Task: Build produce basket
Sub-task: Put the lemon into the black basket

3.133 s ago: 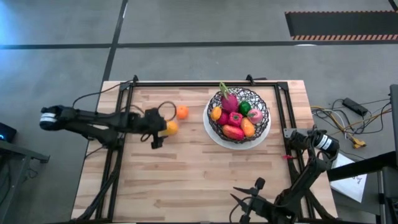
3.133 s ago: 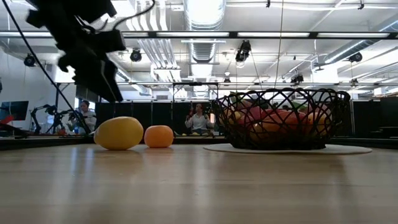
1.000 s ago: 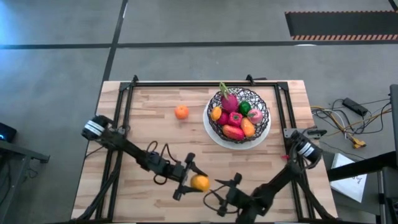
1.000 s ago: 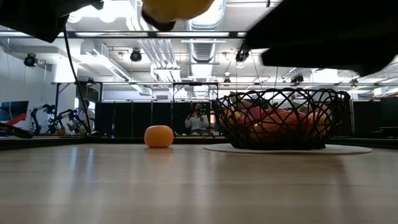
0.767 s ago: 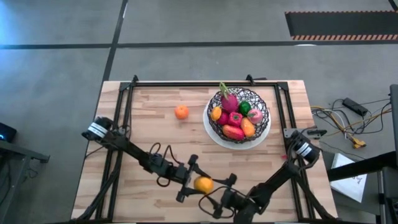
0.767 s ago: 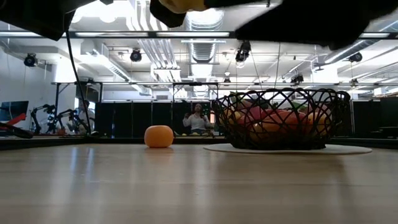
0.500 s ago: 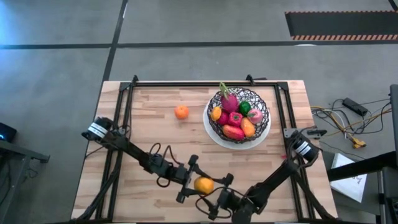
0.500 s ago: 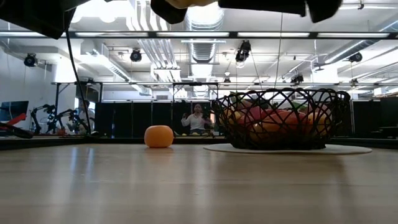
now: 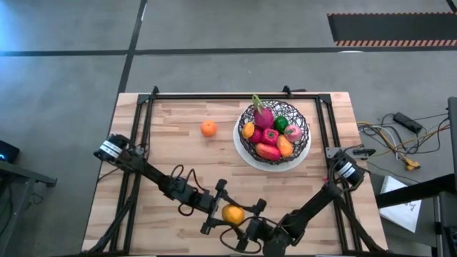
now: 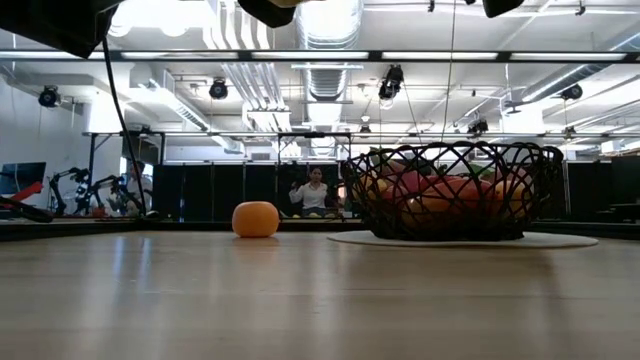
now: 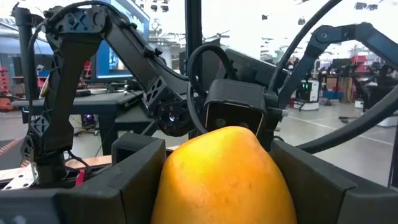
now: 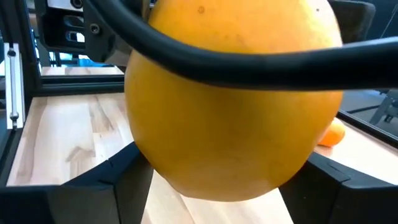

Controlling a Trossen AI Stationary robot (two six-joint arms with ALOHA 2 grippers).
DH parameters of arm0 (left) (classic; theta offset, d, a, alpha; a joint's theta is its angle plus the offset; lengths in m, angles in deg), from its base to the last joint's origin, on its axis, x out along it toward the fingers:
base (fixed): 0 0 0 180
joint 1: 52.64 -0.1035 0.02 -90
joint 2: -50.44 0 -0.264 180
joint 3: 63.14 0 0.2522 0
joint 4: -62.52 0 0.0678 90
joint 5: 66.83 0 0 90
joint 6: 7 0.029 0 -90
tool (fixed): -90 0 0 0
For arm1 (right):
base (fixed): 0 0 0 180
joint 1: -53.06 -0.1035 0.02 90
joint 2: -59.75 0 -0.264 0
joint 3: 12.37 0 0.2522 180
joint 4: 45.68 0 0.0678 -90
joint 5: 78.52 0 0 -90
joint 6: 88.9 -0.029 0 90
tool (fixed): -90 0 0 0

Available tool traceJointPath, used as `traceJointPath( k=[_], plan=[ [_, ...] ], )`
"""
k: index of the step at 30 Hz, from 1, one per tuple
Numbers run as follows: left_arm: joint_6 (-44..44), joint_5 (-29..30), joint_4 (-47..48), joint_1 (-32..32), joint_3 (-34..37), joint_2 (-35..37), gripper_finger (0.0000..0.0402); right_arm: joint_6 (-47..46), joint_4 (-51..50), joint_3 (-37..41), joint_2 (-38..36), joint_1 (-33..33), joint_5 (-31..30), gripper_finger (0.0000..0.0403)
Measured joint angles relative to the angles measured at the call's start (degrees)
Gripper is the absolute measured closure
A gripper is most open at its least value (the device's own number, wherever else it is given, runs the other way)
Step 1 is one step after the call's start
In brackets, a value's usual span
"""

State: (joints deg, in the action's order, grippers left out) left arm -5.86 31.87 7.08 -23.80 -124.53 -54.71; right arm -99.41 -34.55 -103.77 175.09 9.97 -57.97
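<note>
A yellow-orange fruit [image 9: 230, 213] hangs above the table's near middle, held by my left gripper [image 9: 227, 213]. It fills the left wrist view [image 11: 224, 180] and the right wrist view [image 12: 230, 93]. My right gripper [image 9: 243, 220] is open and faces the left one, with its fingers [image 12: 124, 180] on either side of the same fruit. I cannot tell whether they touch it. The black wire basket [image 9: 273, 132] on its white plate holds several fruits at the far right. A small orange [image 9: 208, 128] rests on the wood left of the basket. My left gripper pinches the yellow-orange fruit by its two opposite sides [image 11: 168, 186] between its two fingers. The fingers come level from the table's left. The fruit is lifted clear of the table.
A black frame rail [image 9: 143, 121] runs along the table's left, far and right edges. A black cable [image 12: 249, 65] crosses in front of the fruit in the right wrist view. People show in the room behind the table [image 10: 312, 190]. Bare wood [image 9: 178, 157] lies left of the basket.
My right gripper has moved toward the table's left, up to the held fruit, and its fingers now stand around it. My left gripper has lifted the fruit and carried it from the table's left to above the table's near middle.
</note>
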Motion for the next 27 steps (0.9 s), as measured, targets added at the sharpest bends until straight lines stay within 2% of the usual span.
traceJointPath(
  k=[4,9,14,18,23,25,27],
  plan=[
    [1.94,-1.70,2.15,-0.09,0.02,0.05,0.0126,-1.50,-2.70,0.02,0.08,-0.26,-0.11,0.0133],
    [3.15,-2.58,4.17,-0.36,0.23,0.09,0.0063,-8.33,-7.38,-0.03,0.08,-0.85,0.25,0.0134],
    [7.71,-1.72,15.34,-0.36,-0.06,3.92,0.0016,-17.59,-14.73,-0.11,-0.08,-1.93,-0.43,0.0135],
    [8.28,9.15,29.08,0.39,-0.42,10.24,0.0009,-29.37,-26.51,-0.11,-1.66,-3.02,-0.31,0.0136],
    [2.20,26.64,47.34,2.18,-0.22,18.17,0.0009,-55.50,-54.61,-0.11,-7.28,-3.41,4.34,0.0138],
    [-2.94,29.54,52.40,2.80,0.50,20.38,0.0009,-64.67,-66.26,-0.10,-10.45,-3.36,8.09,0.0138],
    [-8.28,29.86,53.85,3.17,2.03,21.53,0.0009,-71.27,-76.91,-0.09,-13.82,-2.64,11.86,0.0139]
  ],
)
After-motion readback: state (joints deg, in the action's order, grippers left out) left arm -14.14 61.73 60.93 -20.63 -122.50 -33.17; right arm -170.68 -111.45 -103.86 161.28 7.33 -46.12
